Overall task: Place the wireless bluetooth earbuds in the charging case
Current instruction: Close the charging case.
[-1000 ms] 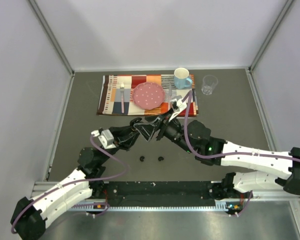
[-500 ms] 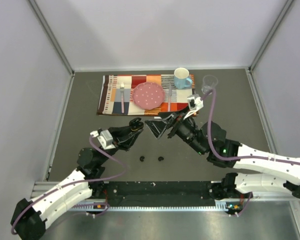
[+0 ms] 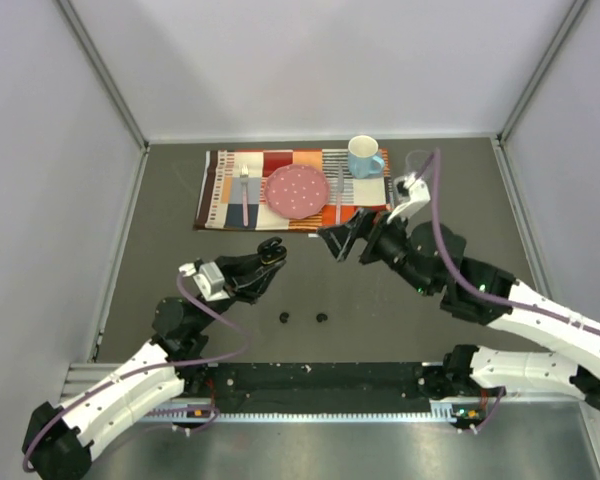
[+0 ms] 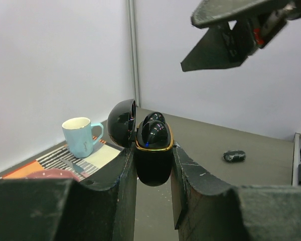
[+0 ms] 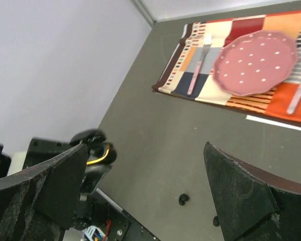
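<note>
My left gripper [image 3: 270,250] is shut on the black charging case [image 4: 153,160], holding it upright above the table. The case has a gold rim and its lid [image 4: 122,123] is swung open to the left. Glossy black rounded shapes [image 4: 152,133] that look like earbuds sit inside the rim. Two earbuds [image 3: 284,318] [image 3: 321,318] lie loose on the dark table near the arm bases, and the right wrist view shows both [image 5: 183,199] [image 5: 215,221]. My right gripper [image 3: 348,235] hangs wide open and empty, to the right of the case [image 5: 98,153] and apart from it.
A striped placemat [image 3: 220,190] at the back holds a pink dotted plate [image 3: 297,190], a fork [image 3: 244,195] and a light blue mug [image 3: 363,156]. Grey walls close in the table on three sides. The black rail [image 3: 320,385] with the arm bases runs along the near edge.
My right gripper has opened wide and pulled back to the right, away from the case. The left gripper has stayed shut on the case, almost in place.
</note>
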Available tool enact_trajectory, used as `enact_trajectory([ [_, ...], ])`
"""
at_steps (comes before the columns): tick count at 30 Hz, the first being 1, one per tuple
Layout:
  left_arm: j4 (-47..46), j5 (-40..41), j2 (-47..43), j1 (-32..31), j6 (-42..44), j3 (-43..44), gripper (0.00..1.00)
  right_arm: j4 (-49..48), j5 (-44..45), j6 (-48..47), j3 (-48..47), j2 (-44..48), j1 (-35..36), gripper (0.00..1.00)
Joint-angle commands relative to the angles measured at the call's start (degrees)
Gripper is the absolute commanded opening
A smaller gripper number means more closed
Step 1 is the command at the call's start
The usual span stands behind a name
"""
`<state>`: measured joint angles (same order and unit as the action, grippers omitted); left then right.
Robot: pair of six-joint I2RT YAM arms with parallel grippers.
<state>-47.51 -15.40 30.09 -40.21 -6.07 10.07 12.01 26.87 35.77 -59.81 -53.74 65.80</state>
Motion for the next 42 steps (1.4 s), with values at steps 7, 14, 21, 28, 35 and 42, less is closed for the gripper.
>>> enact_trajectory([
  [7,0.0,-1.9,-0.6,0.1,0.4,3.0,0.0,16.0,-44.5,9.1,-9.4,-3.4,-29.1,0.99],
  [14,-1.0,-3.8,1.2,0.0,0.4,4.4,0.0,2.3,-40.9,18.3,0.1,2.7,-32.1,0.99],
  [21,-4.2,-7.4,5.0,0.0,-0.1,5.5,0.0,6.0,-44.3,13.7,-5.8,-1.4,-33.1,0.99],
  [28,-7.2,-10.6,8.7,0.0,0.1,6.2,0.0,13.1,-51.7,8.6,-13.6,-9.1,-33.1,0.99],
  [35,-10.4,-14.0,12.9,0.0,-1.5,7.5,0.0,13.3,-52.1,6.8,-13.8,-9.0,-32.8,0.99],
  [42,-12.0,-16.2,14.9,0.0,-2.5,7.8,0.0,14.8,-49.5,4.1,-14.2,-9.9,-29.9,0.99],
])
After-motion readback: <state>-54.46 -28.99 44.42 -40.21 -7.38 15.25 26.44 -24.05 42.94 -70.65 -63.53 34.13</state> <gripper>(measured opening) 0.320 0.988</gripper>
